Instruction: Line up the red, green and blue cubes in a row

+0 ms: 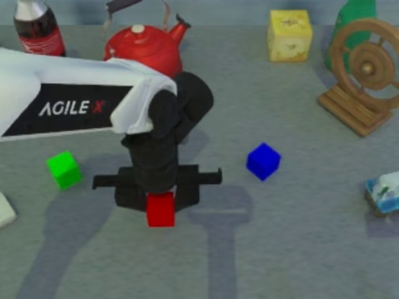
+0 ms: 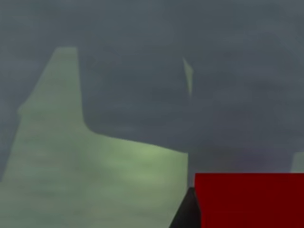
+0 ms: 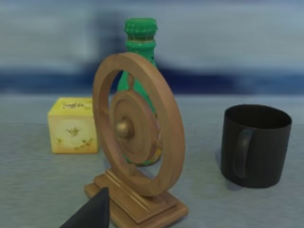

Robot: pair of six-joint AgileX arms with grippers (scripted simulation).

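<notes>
Red and plain, the red cube (image 1: 160,209) sits at the tip of the left gripper (image 1: 161,200), near the middle of the table (image 1: 299,249). The black body of the gripper covers the cube's far edge from above, and in the left wrist view the red cube (image 2: 249,199) fills one corner with a dark fingertip (image 2: 187,213) right against its side. The fingers are clamped on it, holding it above the table.

The green cube (image 1: 63,169) lies to the gripper's left, well apart from it. The blue cube (image 1: 263,161) lies to the gripper's right, a little farther back than the red one. The green and blue cubes rest flat on the table, none of the three touching another.

Behind the left arm stands a red kettle (image 1: 146,47), with a cola bottle (image 1: 37,28) farther to the left. A yellow box (image 1: 289,35) and a wooden wheel ornament (image 1: 361,75) stand toward the back right, with a green bottle (image 1: 352,25) behind the wheel.

The right arm is out of the top view; its wrist camera faces the wooden wheel ornament (image 3: 137,137), the yellow box (image 3: 72,126), the green bottle (image 3: 140,42) and a black mug (image 3: 254,145).
</notes>
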